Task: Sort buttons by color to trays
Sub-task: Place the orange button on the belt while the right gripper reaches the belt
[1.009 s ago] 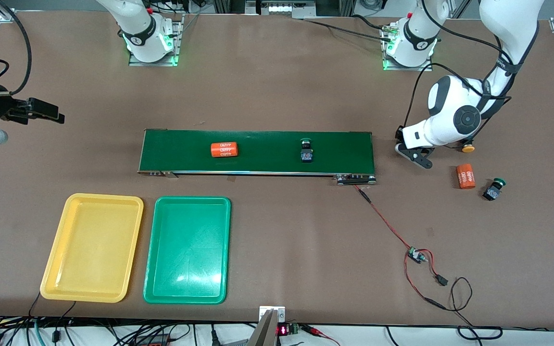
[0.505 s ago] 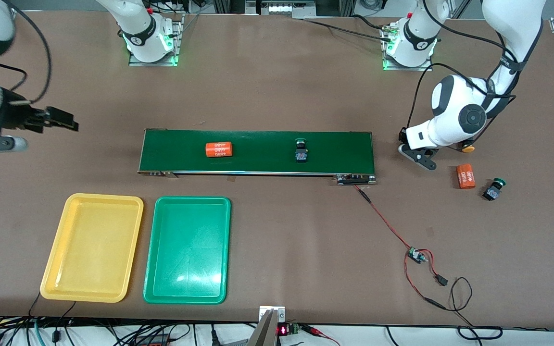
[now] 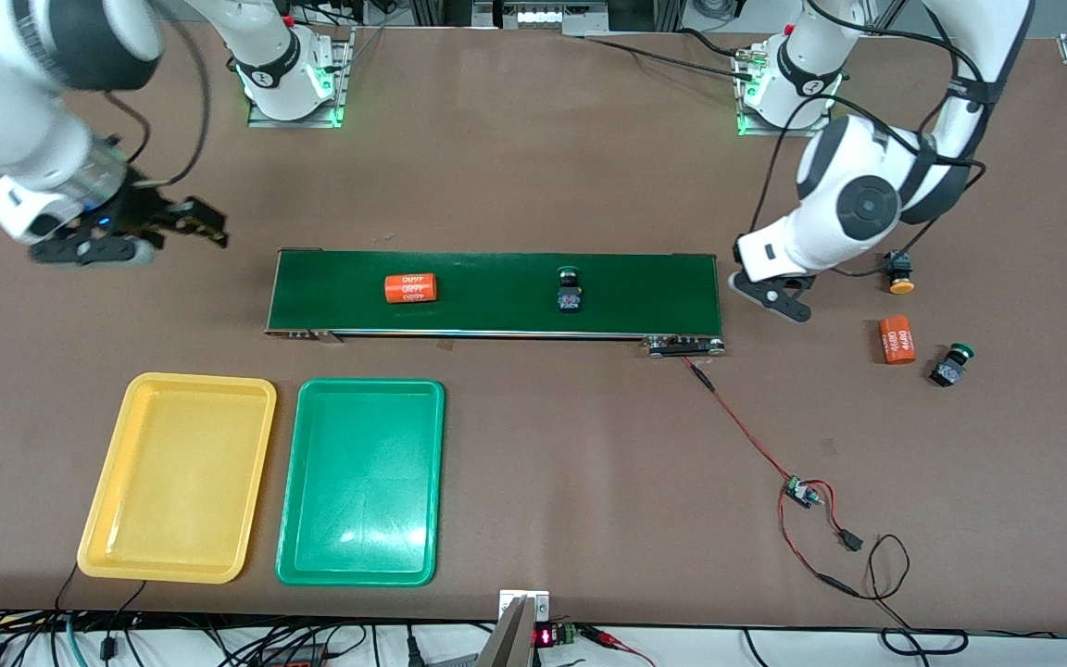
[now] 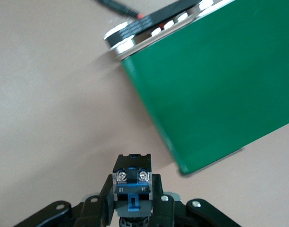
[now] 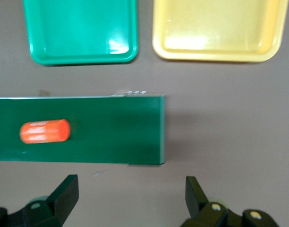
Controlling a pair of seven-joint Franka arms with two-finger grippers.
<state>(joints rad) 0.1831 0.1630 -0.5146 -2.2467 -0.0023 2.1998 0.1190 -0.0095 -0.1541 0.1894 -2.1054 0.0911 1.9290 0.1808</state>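
Your left tool (image 4: 133,208) is clenched on a button (image 4: 132,182); the left wrist view shows its black-and-blue body with two screws pinched between the fingers, the cap hidden from you. That tool (image 3: 774,298) hangs over the bench (image 3: 533,139) just off the conveyor belt's (image 3: 496,293) end toward the left arm's side, its held button not visible from the front.

Your right tool (image 5: 130,196) is released, fingers spread wide, and it hovers (image 3: 183,222) over the bench near the belt's end toward the right arm's side.

On the belt you have a green-capped button (image 3: 570,288) lying about mid-length, and an orange cylinder (image 3: 409,288) with white print lying on its side closer to the right arm's end. You can see that cylinder (image 5: 45,131) in the right wrist view as well.

Off the belt, toward the left arm's end of the bench, a yellow-capped button (image 3: 898,275) sits close to the left arm's wrist. A second orange cylinder (image 3: 897,339) lies nearer the front camera than it, and a second green-capped button (image 3: 951,363) lies just beside that cylinder, apart from it.

You have the yellow tray (image 3: 180,477) and the green tray (image 3: 361,482) side by side, nearer the front camera than the belt, the yellow one closer to the right arm's end. Neither holds a button. A red wire (image 3: 746,435) runs from the belt's end to a small board (image 3: 802,492).
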